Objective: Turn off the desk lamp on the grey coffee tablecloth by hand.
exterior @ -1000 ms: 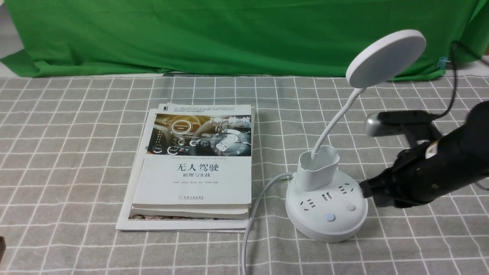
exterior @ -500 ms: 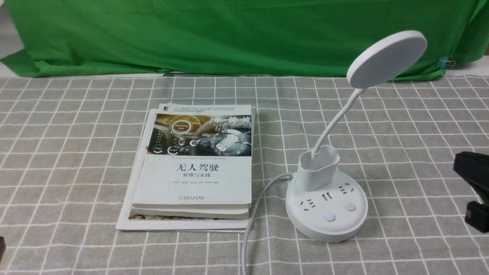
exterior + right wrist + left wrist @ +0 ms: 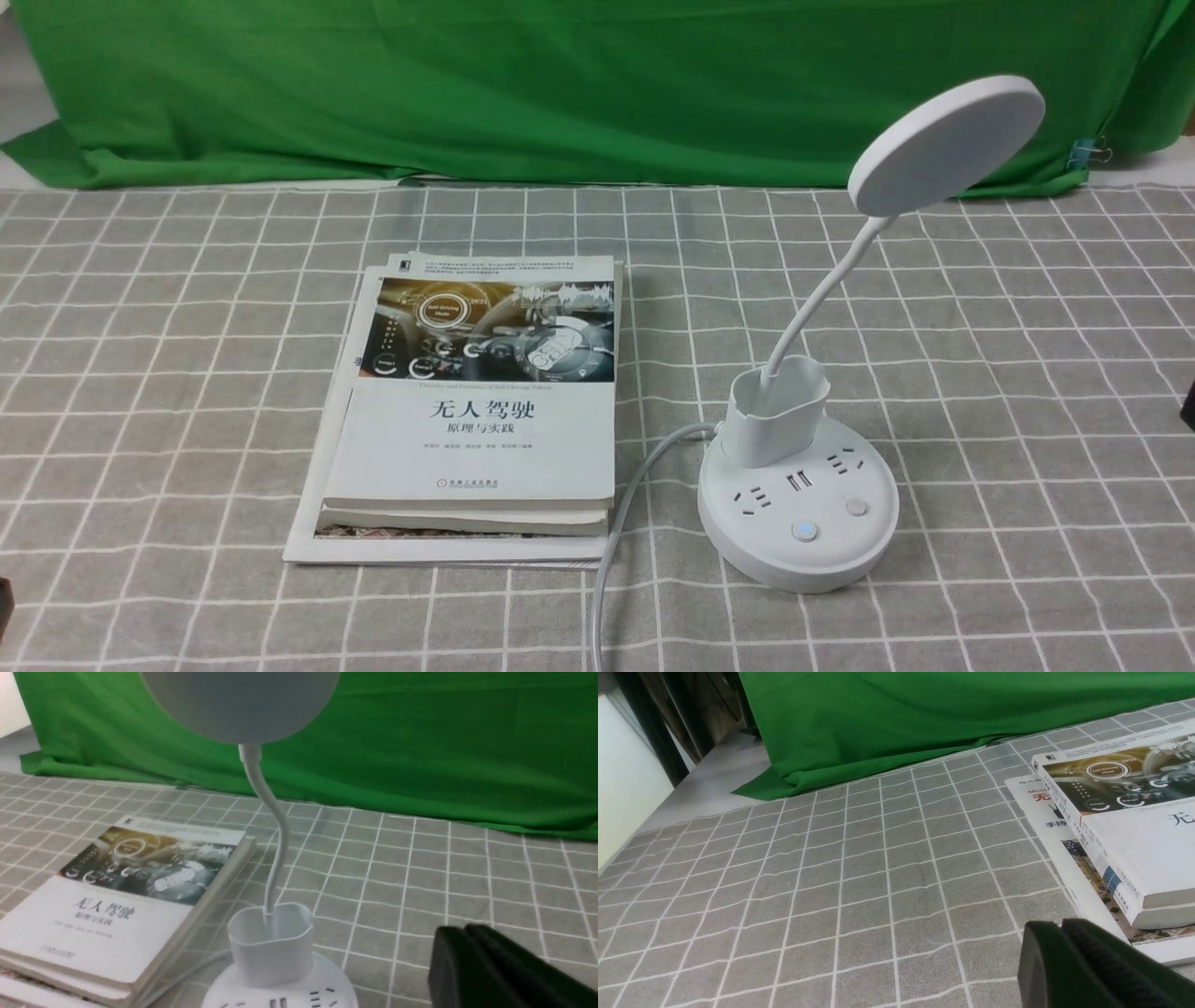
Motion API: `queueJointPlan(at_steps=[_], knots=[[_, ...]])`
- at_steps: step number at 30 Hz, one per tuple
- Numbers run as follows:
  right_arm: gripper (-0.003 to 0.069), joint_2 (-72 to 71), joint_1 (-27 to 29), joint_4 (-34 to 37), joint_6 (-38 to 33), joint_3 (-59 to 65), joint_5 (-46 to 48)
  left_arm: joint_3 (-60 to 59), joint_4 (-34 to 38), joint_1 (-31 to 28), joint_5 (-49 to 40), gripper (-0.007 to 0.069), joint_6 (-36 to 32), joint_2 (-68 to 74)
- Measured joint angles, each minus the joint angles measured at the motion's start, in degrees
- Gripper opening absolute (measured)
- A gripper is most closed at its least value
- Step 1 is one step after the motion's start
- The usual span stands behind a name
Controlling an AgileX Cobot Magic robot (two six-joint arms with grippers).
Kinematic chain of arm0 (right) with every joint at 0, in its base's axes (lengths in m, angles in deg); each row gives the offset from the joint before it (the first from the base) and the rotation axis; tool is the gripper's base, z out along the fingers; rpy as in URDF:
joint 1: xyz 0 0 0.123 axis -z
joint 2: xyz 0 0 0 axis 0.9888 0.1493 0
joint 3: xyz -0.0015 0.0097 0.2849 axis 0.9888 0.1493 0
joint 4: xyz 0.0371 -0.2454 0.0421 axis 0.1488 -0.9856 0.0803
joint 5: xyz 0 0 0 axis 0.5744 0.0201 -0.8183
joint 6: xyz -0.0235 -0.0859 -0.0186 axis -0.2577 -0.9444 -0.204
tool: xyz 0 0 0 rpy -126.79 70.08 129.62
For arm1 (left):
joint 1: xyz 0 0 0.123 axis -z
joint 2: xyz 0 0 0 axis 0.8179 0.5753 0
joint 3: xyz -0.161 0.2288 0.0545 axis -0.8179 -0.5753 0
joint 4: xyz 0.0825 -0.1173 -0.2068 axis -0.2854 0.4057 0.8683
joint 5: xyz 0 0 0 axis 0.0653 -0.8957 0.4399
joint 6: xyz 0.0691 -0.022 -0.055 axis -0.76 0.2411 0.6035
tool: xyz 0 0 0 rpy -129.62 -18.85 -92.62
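Left gripper [image 3: 1064, 924], right gripper [image 3: 465, 928]: fingertips pressed together. Desk lamp [image 3: 948, 149]: beyond right jaws; missing from left wrist view.

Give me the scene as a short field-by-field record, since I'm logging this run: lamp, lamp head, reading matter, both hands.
lamp: white desk lamp, upright on grey gridded tablecloth
lamp head: tilted, no glow visible
reading matter: stacked books, left of lamp
left hand: fingers together, holding nothing visible
right hand: fingers together, off the lamp
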State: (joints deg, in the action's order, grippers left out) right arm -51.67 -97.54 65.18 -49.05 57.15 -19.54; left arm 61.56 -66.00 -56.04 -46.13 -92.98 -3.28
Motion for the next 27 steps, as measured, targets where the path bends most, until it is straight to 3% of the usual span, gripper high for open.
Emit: queueJointPlan(at_steps=[7,10,14,19,27], knots=[[0.0038,-12.17,12.62,0.0,0.04,8.94,-2.66,0.0,-0.12,0.0,0.0,0.0019,0.0,0.05],[0.0038,-17.76,15.36,0.0,0.04,15.58,-3.45,0.0,-0.17,0.0,0.0,0.0019,0.0,0.05],[0.0039,-23.35,15.94,0.0,0.04,21.8,-2.79,0.0,-0.17,0.0,0.0,0.0019,0.0,0.0],[0.0039,-28.22,15.94,1.95,3.63,23.13,7.36,0.0,-0.17,0.0,0.0,0.0019,0.0,0.0],[0.0042,-28.46,15.99,2.79,6.77,23.13,8.02,0.0,0.0,0.0,0.0,0.0019,0.05,0.05]])
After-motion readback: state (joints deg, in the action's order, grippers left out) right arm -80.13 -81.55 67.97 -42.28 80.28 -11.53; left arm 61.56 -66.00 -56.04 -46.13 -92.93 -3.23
